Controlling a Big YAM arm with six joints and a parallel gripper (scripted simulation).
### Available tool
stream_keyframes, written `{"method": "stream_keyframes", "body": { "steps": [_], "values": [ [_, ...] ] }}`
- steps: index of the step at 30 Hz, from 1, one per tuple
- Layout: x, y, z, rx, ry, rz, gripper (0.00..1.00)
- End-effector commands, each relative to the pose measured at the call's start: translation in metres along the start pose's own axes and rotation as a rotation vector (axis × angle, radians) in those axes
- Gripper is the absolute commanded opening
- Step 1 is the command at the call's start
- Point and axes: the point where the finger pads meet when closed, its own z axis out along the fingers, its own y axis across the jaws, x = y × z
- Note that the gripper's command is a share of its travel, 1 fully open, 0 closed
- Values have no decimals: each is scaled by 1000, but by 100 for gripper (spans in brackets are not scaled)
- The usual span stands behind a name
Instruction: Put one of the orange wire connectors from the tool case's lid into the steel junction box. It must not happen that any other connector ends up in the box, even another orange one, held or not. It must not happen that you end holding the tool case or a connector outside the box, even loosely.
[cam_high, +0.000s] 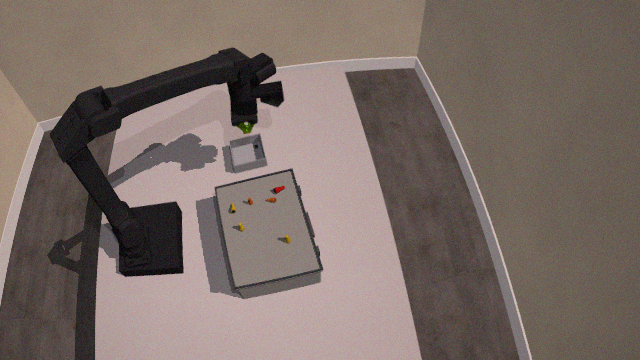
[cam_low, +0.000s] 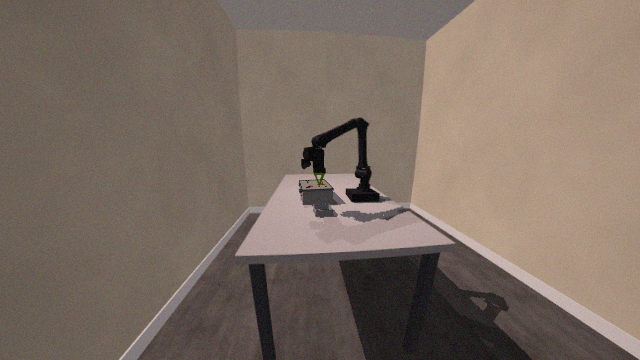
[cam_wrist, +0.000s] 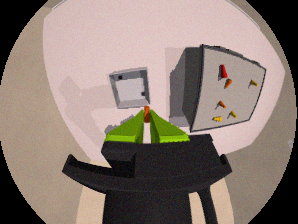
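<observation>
My gripper has green fingers and is shut on an orange wire connector, whose tip shows between the fingertips in the wrist view. It hangs above the table just beyond the far edge of the steel junction box, an open square grey box. The tool case's lid lies flat in front of the box. On it lie two orange connectors, a red one and three yellow ones.
The arm's black base stands left of the case. The table ends on the right and left side, with dark floor beyond. Walls stand close around.
</observation>
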Motion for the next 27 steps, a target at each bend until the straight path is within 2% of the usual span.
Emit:
{"method": "stream_keyframes", "body": {
  "steps": [1,13,27],
  "values": [
    [-16,33,-16,-19,-26,29,6],
    [-14,58,-16,-20,-24,30,6],
    [-17,56,-16,-20,-23,33,6]
  ]
}}
